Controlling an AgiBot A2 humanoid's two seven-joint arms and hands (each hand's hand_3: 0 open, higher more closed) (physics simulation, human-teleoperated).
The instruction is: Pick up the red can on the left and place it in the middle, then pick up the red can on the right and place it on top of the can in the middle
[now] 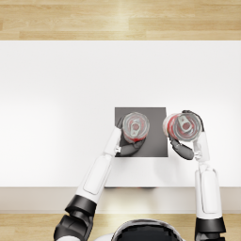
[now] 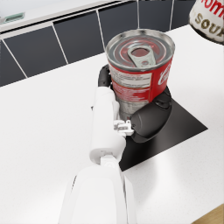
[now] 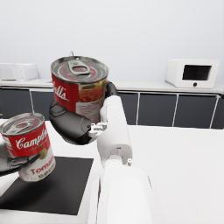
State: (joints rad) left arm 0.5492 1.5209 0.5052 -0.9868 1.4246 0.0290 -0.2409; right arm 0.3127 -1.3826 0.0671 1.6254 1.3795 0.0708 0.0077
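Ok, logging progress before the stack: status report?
Left robot hand grips first can on dark mat. Right robot hand holds second can raised beside it. Nothing between.

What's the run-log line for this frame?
left hand: holds left can on black mat | right hand: holds right can raised, beside mat | stack: not yet

White table (image 1: 56,108) bearing a dark square mat (image 1: 155,141); wood floor (image 1: 117,19) beyond; white microwave (image 3: 191,73) on a dark-fronted counter (image 3: 175,109) behind.
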